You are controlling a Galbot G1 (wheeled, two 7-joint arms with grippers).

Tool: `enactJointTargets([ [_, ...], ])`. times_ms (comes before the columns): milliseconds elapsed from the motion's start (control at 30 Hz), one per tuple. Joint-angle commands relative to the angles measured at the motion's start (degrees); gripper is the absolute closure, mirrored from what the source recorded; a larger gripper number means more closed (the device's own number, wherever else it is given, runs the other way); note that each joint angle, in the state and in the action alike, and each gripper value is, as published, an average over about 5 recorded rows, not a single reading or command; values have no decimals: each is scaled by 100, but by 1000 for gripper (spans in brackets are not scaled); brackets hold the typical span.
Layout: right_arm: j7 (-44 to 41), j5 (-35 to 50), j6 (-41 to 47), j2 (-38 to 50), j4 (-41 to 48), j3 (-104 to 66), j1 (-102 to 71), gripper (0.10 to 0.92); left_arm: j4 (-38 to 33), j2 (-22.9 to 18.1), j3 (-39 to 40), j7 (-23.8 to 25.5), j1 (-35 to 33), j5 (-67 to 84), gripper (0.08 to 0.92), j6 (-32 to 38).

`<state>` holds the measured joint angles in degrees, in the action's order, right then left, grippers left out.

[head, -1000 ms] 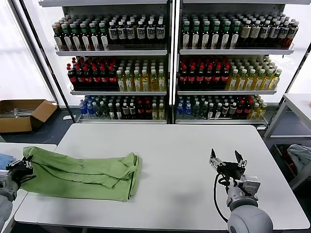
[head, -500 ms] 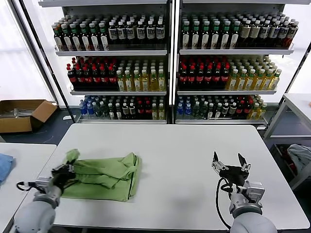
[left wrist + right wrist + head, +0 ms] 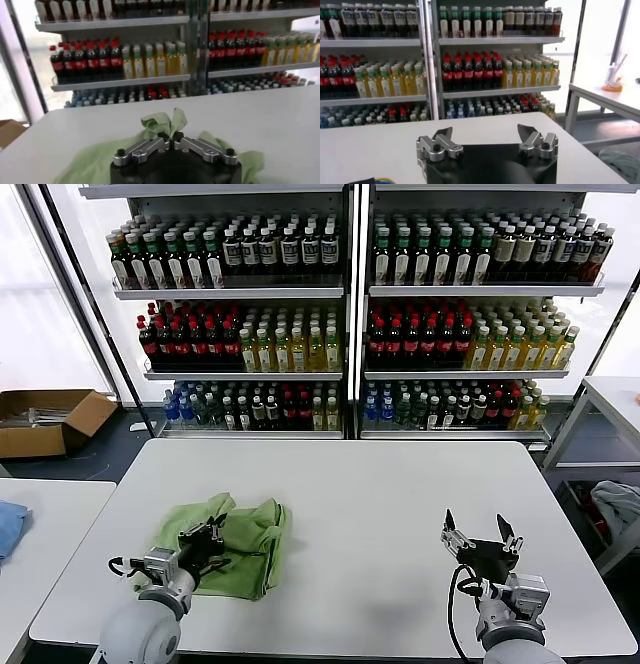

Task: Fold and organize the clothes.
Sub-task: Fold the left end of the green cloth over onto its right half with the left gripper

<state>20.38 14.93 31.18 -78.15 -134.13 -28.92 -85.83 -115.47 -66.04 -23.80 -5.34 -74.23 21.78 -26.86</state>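
Observation:
The light green shirt (image 3: pixel 240 546) lies bunched and folded on the left part of the white table (image 3: pixel 370 494). My left gripper (image 3: pixel 208 536) sits over its left half, shut on a pinch of the green fabric, which stands up between the fingertips in the left wrist view (image 3: pixel 165 122). The shirt's collar, buttons and print are hidden in the folds. My right gripper (image 3: pixel 480 531) hovers over the bare table at the right, well away from the shirt, open with nothing between its fingers (image 3: pixel 442 135).
Shelves of bottles (image 3: pixel 350 314) stand behind the table. A cardboard box (image 3: pixel 45 419) sits on the floor at far left. A blue cloth (image 3: pixel 8 524) lies on a side table at the left edge. Another table (image 3: pixel 615 399) stands at right.
My left gripper has carried the shirt's left end rightward over the rest, so the spread shirt is now a compact folded bundle. The right gripper has barely shifted.

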Motion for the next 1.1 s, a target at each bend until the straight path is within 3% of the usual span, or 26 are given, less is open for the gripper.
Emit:
enactJointTargets([
  [33, -6, -53, -10, -40, -33, -2, -115, 203, -106, -207, 453, -34, 173, -75, 902, -103],
  [567, -30, -72, -28, -50, -96, -23, -243, 203, 1200, -737, 945, 376, 490, -849, 884, 283],
  [867, -66, -97, -81, -58, -44, 2, -274, 203, 1129, -910, 1121, 358, 325, -566, 664, 472],
  [1100, -90, -91, -94, -33, 16, 18, -236, 203, 459, -959, 1226, 227, 9, 951, 456, 482],
])
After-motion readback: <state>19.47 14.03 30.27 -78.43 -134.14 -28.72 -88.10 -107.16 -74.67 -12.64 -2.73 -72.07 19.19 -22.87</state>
